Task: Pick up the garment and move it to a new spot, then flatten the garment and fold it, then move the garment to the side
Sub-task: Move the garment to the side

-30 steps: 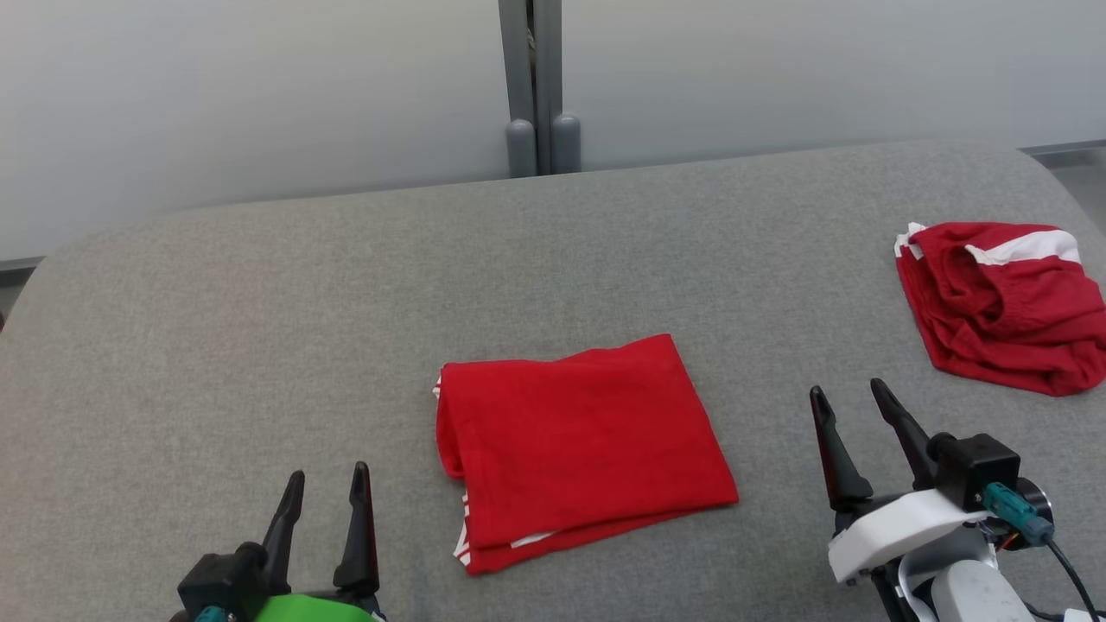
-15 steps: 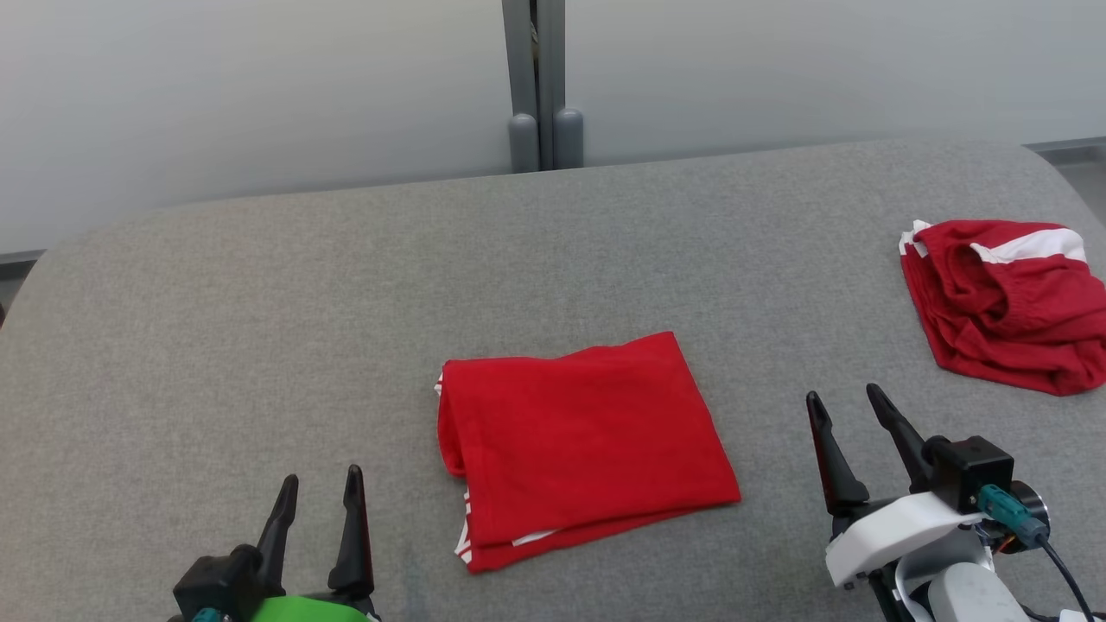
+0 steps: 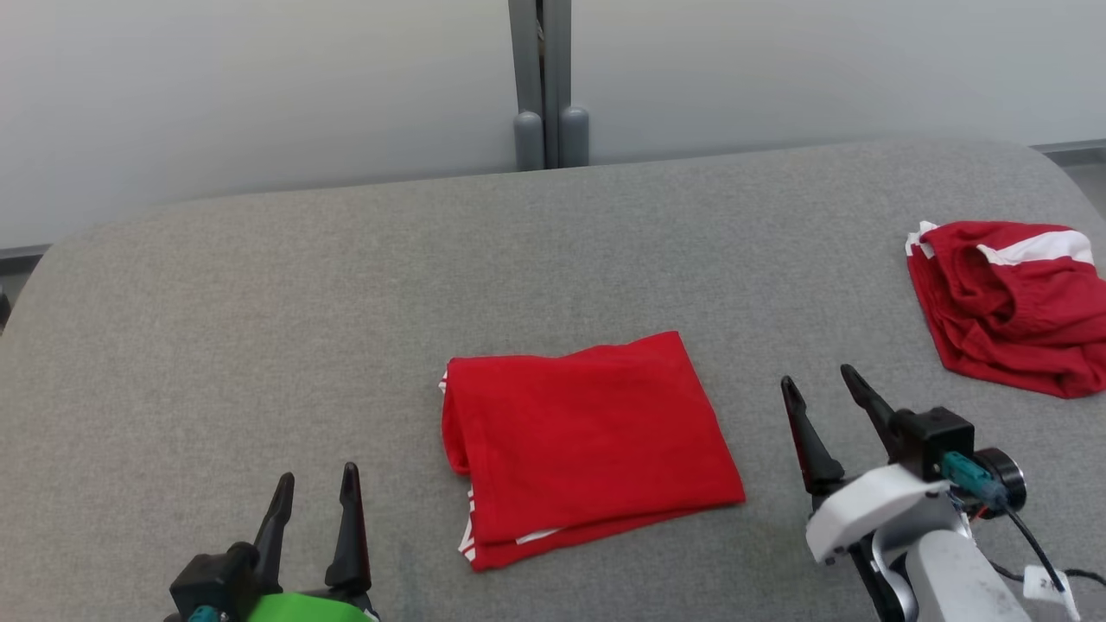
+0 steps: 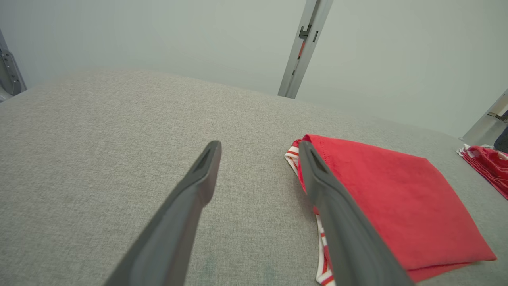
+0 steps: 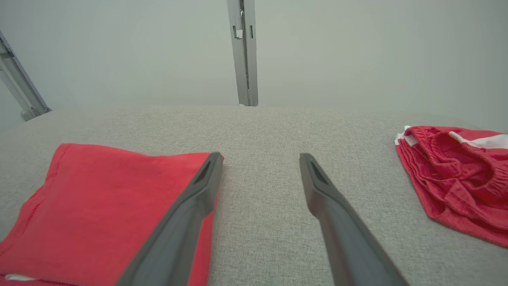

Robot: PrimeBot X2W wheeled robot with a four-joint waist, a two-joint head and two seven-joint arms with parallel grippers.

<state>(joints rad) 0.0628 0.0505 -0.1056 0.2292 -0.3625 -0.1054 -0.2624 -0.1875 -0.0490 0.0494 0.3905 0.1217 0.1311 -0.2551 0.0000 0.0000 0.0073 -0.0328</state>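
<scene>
**Sizing up the hold before the move aside**

The folded red knit garment with white-striped trim (image 3: 592, 445) lies flat at the middle of the table, between the two grippers and touched by neither. The left gripper (image 3: 318, 471) and right gripper (image 3: 816, 375) both have their jaws spread wide and hold nothing.

Judged light, soft and limp. The stacked layers would likely slip apart if only the top ply were lifted. The best hold looks like a pinch through all the layers at the rounded left fold and the right edge together.

The grey woven fabric tabletop (image 3: 259, 302) probably grips cloth, so dragging risks bunching. A crumpled red garment with a white band (image 3: 1011, 302) sits far right, well apart. Behind are a pale wall (image 3: 259, 86) and a grey vertical post (image 3: 549, 86).
</scene>
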